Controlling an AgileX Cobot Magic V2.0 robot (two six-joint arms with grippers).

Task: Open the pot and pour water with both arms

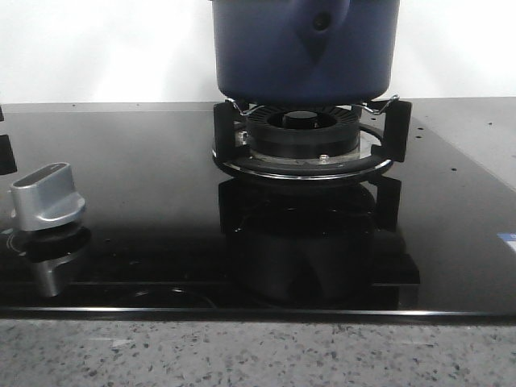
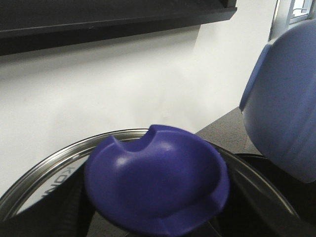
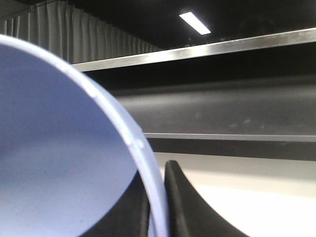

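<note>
The pot rests on the burner's black supports. Your right hand holds a separate blue container. Your left hand holds the lid beside the pot; you cannot tell its grip.

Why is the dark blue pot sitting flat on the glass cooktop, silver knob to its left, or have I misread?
Misread: the front view shows the pot sitting on the burner's black supports, raised above the glass cooktop. The silver knob is to its left.
</note>
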